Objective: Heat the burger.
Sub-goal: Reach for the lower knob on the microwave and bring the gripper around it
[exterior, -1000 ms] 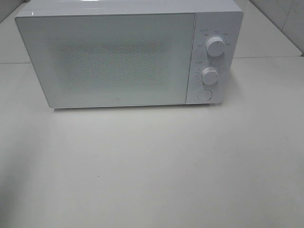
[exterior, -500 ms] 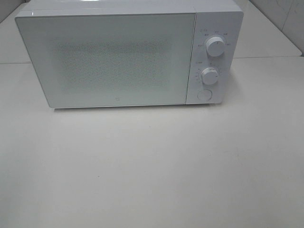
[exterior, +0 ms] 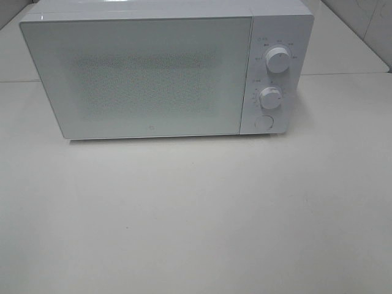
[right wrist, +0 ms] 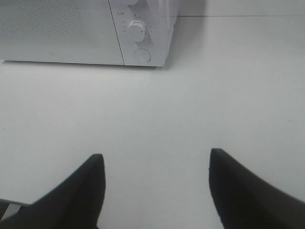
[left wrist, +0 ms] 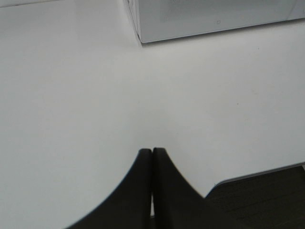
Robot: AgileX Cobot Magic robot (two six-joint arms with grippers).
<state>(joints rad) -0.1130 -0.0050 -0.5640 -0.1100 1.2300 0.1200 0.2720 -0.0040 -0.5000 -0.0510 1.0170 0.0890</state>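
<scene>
Shut microwave on table; burger out of sight in all views, so place, heading, long axis untellable. Jaws of left gripper together, of right gripper wide apart, empty, over table.

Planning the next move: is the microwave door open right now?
No: in the high view the microwave door lies flush with the control panel, fully closed.

Reads as a kitchen-style test setup, more lab bench than home. A white microwave with two dials and a round button sits door shut on a plain white table. Pale wall tiles show behind the microwave, to its right.
</scene>
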